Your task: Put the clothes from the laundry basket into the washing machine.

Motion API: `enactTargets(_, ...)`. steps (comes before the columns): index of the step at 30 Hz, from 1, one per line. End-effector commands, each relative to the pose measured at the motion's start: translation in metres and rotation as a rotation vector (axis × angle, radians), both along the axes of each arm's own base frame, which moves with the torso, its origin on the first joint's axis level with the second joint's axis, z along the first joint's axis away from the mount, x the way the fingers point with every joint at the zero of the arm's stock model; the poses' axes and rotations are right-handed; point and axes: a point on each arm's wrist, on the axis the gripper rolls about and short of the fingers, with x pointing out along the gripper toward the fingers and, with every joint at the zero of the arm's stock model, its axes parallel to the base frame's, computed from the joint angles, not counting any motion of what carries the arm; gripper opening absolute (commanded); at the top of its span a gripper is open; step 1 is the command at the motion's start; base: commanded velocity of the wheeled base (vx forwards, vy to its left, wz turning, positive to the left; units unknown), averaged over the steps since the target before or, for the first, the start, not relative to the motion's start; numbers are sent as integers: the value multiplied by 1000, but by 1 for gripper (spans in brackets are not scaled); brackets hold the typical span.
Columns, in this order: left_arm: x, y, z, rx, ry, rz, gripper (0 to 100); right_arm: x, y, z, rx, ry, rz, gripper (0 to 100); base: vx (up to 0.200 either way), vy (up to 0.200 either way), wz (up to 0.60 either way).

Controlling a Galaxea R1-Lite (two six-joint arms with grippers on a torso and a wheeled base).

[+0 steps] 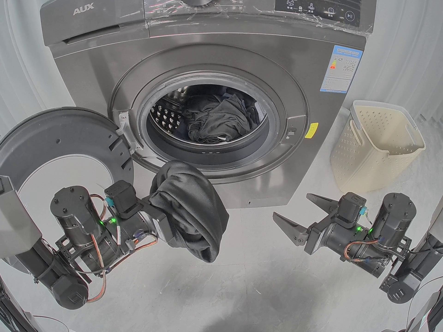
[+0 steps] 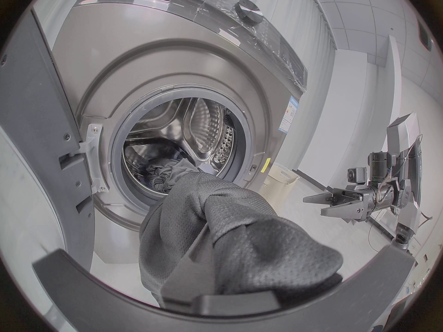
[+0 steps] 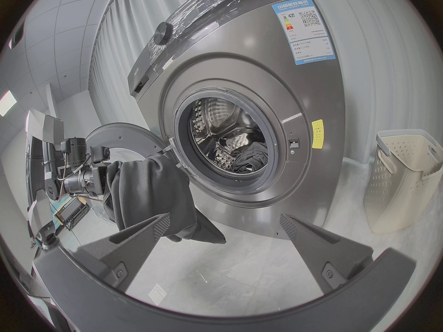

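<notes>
Left gripper [image 2: 194, 268] clamps a dark grey mesh garment [image 1: 194, 208] near the open silver washing machine [image 1: 207, 56], whose drum already holds dark clothes [image 1: 217, 118]. Cream perforated plastic laundry basket [image 1: 378, 144], far right, looks empty: likely the last piece.

From above, the head camera looks down on the front of the washing machine [image 1: 286, 65], fairly near. Both wrist cameras sit low, left and right, angled toward the open drum [image 2: 203, 125], which all three views share
</notes>
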Motion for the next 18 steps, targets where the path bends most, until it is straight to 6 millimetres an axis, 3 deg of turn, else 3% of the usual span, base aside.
enactTargets(1,1,-1,-1,4,1,7,0,0,1,-1,-1,1,2,100,200,0,0)
enactTargets(4,3,-1,-4,17,3,10,0,0,1,-1,-1,1,2,100,200,0,0)
enactTargets(10,3,-2,-11,37,22,7,0,-2,1,-2,-4,7,5,100,0,0,0)
enactTargets(16,2,-2,-11,40,24,4,0,-3,2,0,5,6,5,100,200,0,0)
enactTargets(18,2,-3,-11,40,24,1,0,-3,2,0,6,4,4,100,0,0,0)
